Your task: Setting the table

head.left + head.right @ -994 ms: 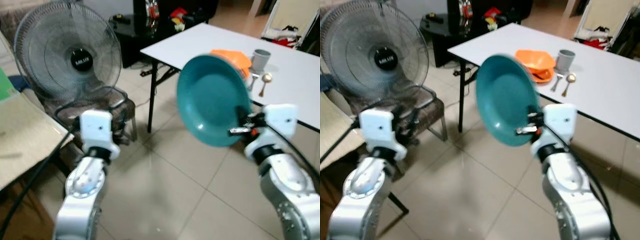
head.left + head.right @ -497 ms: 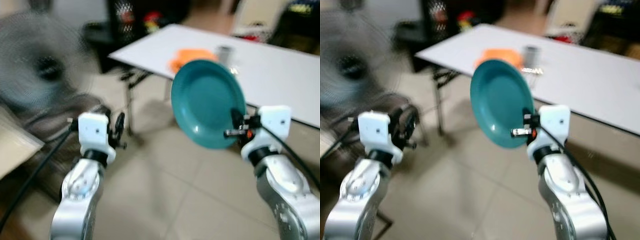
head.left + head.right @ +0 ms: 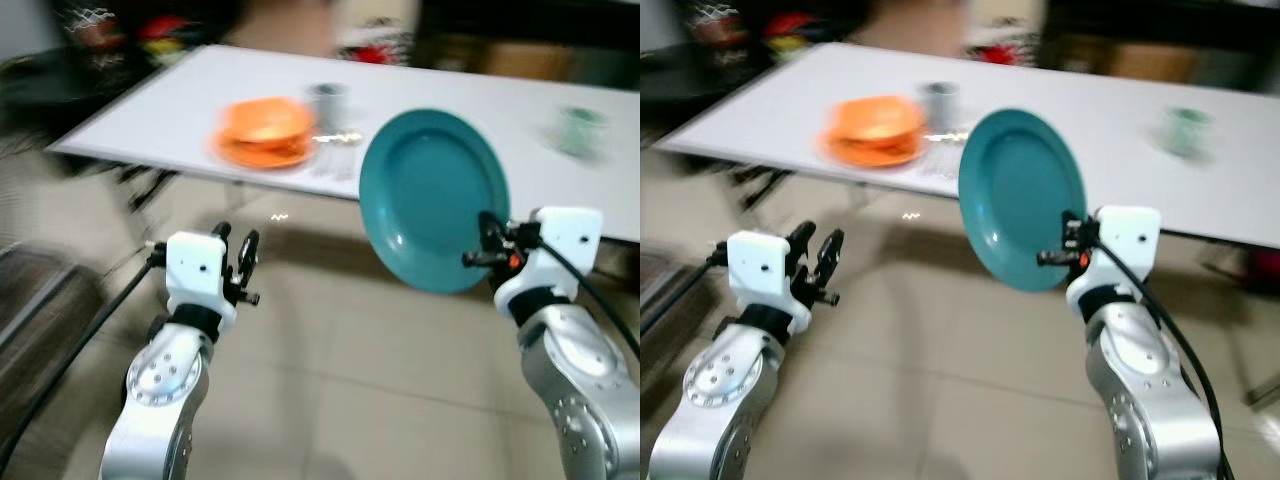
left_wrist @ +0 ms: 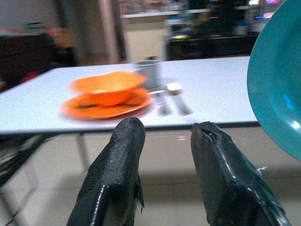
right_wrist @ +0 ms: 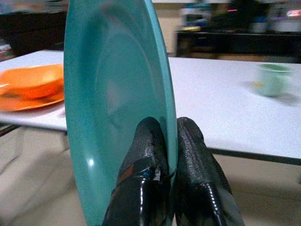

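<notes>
Right jaws (image 5: 167, 141) clenched on the lower rim of the teal plate (image 3: 435, 200), which stands nearly on edge, centre-right of the frame, in the air in front of the desk (image 3: 180, 105) and not yet over it. Left jaws (image 4: 164, 136) released, fingers apart, nothing in them, held low at left-centre.

Change: the whole view has swung. A second ago a fan and chair filled the upper left; now the fan is gone, only part of the chair shows at the left edge, and the desk spans the top of the frame, so the camera turned toward it. Plate grip looks the same. Picture is motion-blurred.

On the desk: orange bowl (image 3: 265, 120) on an orange plate (image 3: 262, 152), grey cup (image 3: 325, 100) just beside it, cutlery (image 4: 169, 99) near the cup, a pale green cup (image 3: 578, 128) well apart at upper right.

Judgement: robot now faces the desk, carrying stage nearly over; next is closing in and laying the plate flat on bare surface between the orange set and green cup.
</notes>
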Robot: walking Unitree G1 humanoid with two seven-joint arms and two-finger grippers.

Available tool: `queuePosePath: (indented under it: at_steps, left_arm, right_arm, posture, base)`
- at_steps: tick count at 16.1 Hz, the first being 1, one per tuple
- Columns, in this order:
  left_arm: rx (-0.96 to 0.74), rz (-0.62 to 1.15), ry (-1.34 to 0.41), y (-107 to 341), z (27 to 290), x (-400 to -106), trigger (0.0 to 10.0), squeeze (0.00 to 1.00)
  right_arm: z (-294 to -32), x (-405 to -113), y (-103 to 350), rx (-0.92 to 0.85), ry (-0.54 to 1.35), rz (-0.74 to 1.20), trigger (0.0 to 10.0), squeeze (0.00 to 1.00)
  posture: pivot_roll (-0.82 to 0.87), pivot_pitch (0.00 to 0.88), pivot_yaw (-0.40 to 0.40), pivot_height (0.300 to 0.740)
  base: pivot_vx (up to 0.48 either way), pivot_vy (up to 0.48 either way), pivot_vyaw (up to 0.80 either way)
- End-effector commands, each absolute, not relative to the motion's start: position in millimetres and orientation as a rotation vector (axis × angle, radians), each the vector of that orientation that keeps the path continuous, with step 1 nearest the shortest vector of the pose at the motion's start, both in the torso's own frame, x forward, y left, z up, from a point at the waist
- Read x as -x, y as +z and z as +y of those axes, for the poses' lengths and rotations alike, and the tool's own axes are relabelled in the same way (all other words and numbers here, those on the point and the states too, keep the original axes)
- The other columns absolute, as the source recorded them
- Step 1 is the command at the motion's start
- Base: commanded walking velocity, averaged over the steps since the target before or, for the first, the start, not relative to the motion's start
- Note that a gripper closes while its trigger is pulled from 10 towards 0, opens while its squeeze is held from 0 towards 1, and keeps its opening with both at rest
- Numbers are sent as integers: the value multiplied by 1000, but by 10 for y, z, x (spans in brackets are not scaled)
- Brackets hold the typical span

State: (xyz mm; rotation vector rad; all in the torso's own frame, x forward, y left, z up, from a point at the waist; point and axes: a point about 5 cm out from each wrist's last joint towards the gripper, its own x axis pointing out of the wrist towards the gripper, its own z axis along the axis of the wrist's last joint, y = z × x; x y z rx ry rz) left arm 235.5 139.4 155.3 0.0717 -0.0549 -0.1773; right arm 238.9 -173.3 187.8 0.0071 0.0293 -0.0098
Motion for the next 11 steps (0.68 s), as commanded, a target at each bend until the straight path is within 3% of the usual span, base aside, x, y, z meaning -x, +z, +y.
queuePosePath:
  at_steps: [1,11]
  left_arm:
    - [-56,-62,-195,1569,1333,-2356,10000,0]
    - [-37,-65,-209,1559,1281,-2396,10000,0]
  right_arm:
    - [-1802,-2384,1952,-10,-43,-9,10000,0]
    - [-1818,-2357,1956,-15,-50,-2,10000,0]
  posture:
    - [-50,0,-16,740]
    - [-71,0,-20,740]
  base:
    - [379,0,-788]
    - [390,0,-788]
